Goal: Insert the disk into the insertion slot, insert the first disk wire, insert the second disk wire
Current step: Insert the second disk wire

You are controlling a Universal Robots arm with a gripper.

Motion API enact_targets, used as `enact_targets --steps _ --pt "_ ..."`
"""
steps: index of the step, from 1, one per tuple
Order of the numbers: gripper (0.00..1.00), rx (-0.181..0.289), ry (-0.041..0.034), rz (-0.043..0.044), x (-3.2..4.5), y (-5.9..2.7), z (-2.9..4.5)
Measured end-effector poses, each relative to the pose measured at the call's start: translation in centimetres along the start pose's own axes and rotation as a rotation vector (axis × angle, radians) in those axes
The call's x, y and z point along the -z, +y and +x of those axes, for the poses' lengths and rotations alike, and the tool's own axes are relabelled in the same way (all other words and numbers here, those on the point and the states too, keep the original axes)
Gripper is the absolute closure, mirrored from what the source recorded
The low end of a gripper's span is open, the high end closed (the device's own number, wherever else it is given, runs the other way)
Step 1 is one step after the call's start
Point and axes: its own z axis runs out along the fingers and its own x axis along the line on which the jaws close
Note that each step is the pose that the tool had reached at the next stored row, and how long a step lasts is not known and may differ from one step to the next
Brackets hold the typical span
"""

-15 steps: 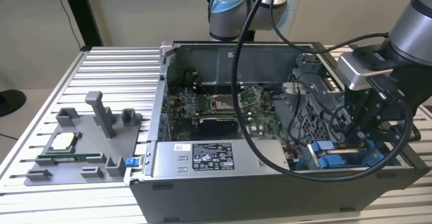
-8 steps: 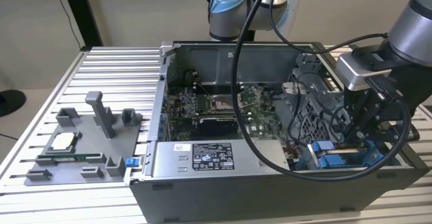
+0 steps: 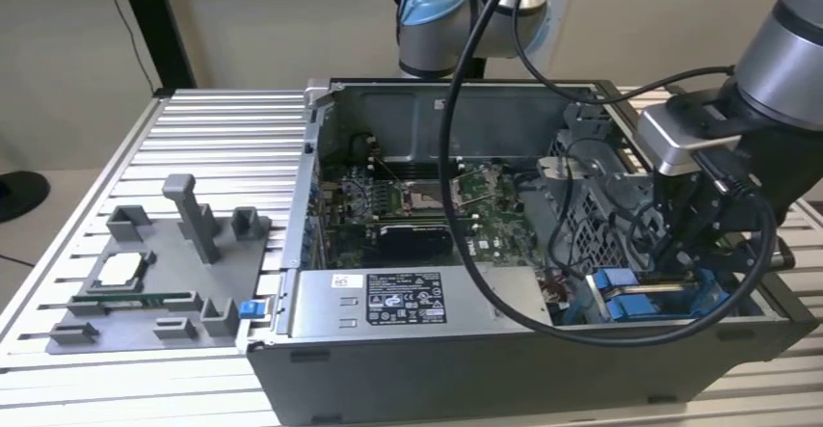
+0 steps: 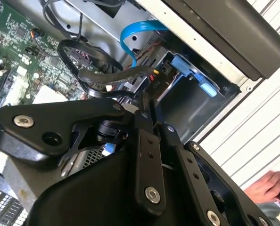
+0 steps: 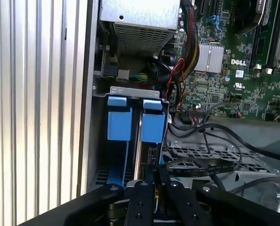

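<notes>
The pincer (image 5: 152, 181), its fingers pressed close together, reached down inside the open computer case (image 3: 515, 369) beside the blue-railed insertion slot (image 5: 133, 122), whatever it gripped hidden.

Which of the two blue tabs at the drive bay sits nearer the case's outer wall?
In the first wrist view, the left blue tab beside the case wall; the right blue tab lies toward the motherboard.
</notes>
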Motion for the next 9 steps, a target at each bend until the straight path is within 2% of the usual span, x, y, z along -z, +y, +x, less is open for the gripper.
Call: enact_targets --steps 9 --pt "1.0 0.0 0.0003 0.0027 -0.3 0.1 -0.04"
